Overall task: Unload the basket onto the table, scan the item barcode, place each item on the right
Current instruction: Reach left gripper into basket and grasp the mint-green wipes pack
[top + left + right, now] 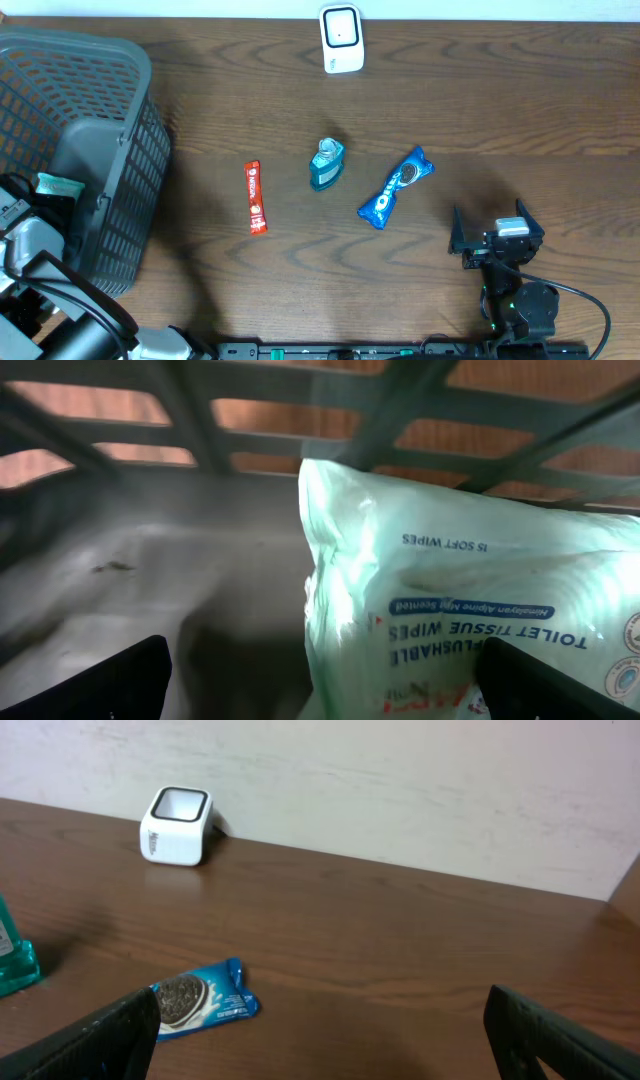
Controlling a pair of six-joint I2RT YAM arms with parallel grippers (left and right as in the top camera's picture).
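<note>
The left pincer (320, 675) is released, its jaws spread wide, and reaches down inside the grey basket (100, 60). Between its fingers (110, 680), nearer the right one, lies a pale green pack of wipes (470, 590), with its print upside down in the wrist view. I cannot tell whether either finger touches the pack. Just beyond it rises the basket's latticed wall.

The right pincer (488, 218) is also released and grasps nothing. It hovers well above the wooden table (480, 100). A little ahead of it, off toward its left finger, lies the blue Oreo pack (397, 187). Farther out on that side is the teal bottle (326, 165), and beyond the bottle lies the red stick packet (255, 197), well apart from the pincer. Farthest ahead, at the table's back edge by the pale wall, stands the white scanner (341, 39), well apart from every item.
</note>
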